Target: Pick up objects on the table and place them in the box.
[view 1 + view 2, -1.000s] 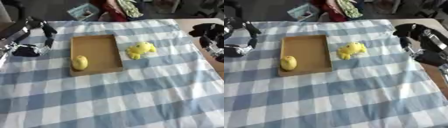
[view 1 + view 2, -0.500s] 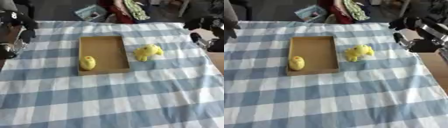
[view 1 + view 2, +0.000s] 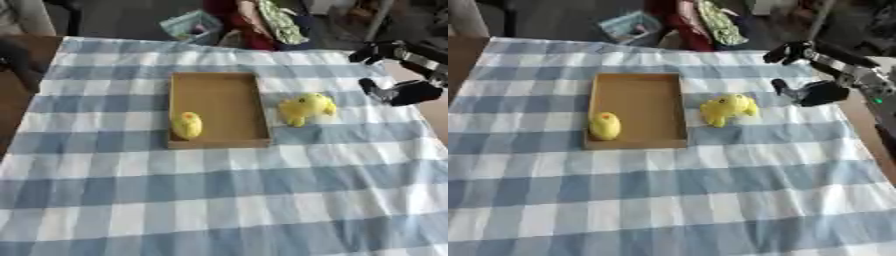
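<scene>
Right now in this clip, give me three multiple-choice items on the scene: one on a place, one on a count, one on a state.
1. Where does the yellow plush toy lie?
A. inside the box
B. on the cloth right of the box
C. in the right hand

2. How many yellow things are inside the cardboard box?
A. none
B. one
C. three

3. What is the right hand doing?
A. open, holding nothing
B. shut on the toy
C. pressing on the box

Key: 1 B, the toy rests on the checked tablecloth beside the box wall. 2 B, only the small yellow object lies inside. 3 A, it hovers right of the toy, fingers spread.
</scene>
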You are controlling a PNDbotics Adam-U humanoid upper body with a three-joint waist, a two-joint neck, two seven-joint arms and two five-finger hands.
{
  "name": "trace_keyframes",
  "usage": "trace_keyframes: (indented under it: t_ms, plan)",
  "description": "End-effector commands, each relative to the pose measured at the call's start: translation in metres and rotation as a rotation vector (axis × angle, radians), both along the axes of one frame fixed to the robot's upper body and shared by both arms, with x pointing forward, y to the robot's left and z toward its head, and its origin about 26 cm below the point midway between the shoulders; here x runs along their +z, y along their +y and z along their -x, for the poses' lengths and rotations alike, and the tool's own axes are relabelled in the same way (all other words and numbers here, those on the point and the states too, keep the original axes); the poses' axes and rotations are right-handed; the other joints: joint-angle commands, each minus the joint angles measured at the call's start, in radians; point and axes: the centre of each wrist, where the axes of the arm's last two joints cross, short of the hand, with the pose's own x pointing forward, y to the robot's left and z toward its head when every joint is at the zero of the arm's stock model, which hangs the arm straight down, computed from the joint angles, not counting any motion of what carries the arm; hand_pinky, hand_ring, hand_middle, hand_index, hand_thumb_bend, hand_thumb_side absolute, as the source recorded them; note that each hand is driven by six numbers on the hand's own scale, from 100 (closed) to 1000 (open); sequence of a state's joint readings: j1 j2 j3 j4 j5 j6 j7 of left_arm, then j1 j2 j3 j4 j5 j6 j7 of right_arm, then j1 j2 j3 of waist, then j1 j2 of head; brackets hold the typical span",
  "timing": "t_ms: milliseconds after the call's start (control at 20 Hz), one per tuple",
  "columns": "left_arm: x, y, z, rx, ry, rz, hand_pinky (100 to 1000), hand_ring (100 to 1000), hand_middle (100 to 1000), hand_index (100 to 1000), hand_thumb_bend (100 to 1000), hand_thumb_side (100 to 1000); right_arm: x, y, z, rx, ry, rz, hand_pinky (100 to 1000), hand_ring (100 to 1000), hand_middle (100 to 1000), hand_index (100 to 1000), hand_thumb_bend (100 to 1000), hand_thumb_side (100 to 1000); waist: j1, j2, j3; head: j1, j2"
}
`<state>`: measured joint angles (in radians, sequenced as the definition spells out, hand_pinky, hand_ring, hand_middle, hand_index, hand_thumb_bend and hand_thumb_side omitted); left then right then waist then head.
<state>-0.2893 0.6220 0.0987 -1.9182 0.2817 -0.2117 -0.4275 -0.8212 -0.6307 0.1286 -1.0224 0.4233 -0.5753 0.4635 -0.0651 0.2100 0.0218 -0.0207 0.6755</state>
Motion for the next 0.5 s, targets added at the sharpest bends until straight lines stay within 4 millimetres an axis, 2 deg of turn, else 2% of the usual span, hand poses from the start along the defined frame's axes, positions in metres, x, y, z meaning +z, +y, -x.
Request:
trace_keyframes:
  t_ms: [50,300,500]
  plan:
    - [0.008,0.0,0.005,0.006,-0.005,0.004,736,488,480,725,100,684,0.003,-0.008,-0.005,-0.045,-0.012,0.063,832,872,811,902,100,380,0.0,-0.012,0.008,-0.015,-0.013]
    - [0.005,0.0,0.007,0.01,0.021,0.015,739,488,481,725,100,703,-0.018,-0.006,-0.014,-0.067,0.055,0.137,836,879,818,904,100,451,-0.003,-0.011,0.026,-0.029,-0.02]
    - [0.002,0.0,0.007,0.011,0.037,0.013,740,489,482,726,100,710,-0.027,0.003,-0.02,-0.064,0.07,0.171,836,881,823,906,100,446,-0.003,-0.01,0.032,-0.038,-0.023]
